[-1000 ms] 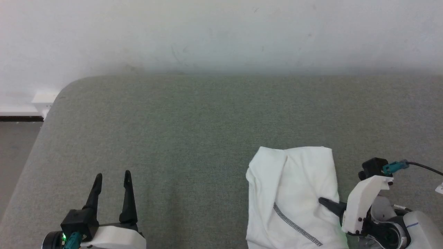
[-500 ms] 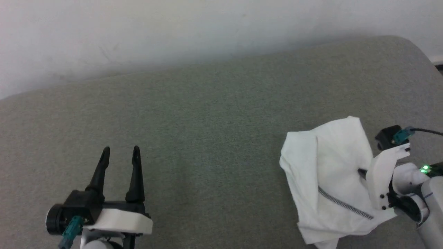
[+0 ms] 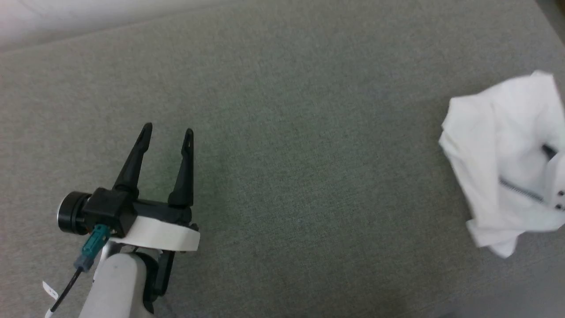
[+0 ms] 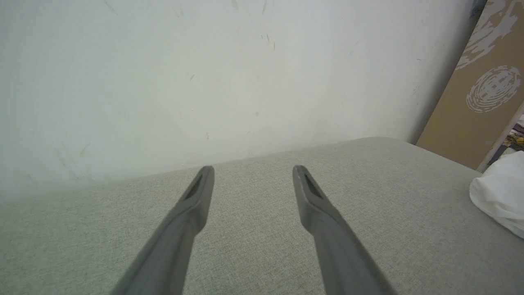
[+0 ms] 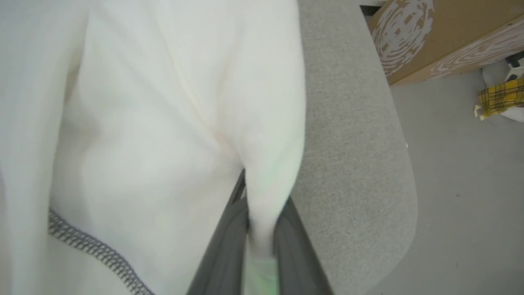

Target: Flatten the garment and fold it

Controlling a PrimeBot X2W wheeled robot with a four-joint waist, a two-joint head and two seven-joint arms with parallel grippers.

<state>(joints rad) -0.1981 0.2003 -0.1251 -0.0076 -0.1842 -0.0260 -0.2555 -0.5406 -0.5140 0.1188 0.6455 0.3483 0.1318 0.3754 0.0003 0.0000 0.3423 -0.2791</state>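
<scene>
the garment (image 3: 494,168), a white shirt with a grey stitched seam (image 3: 521,191), sits bunched near a rounded corner (image 5: 403,196) of the grey upholstered surface (image 3: 282,176), its right side cut off by the head view's edge. a wide bare stretch of fabric lies between it and the left gripper (image 3: 167,130), whose fingers (image 3: 132,163) stand spread apart above the surface. the right gripper (image 5: 260,221) pinches a fold of the shirt; its fingertips are hidden under cloth. white wall (image 4: 204,73) behind; brown patterned board (image 5: 430,32) and grey floor (image 5: 458,184) past the corner.

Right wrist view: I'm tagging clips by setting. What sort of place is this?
Likely an indoor room or workshop: a grey fabric-covered table, bare grey floor, and a brown wood-grain board standing nearby.
</scene>
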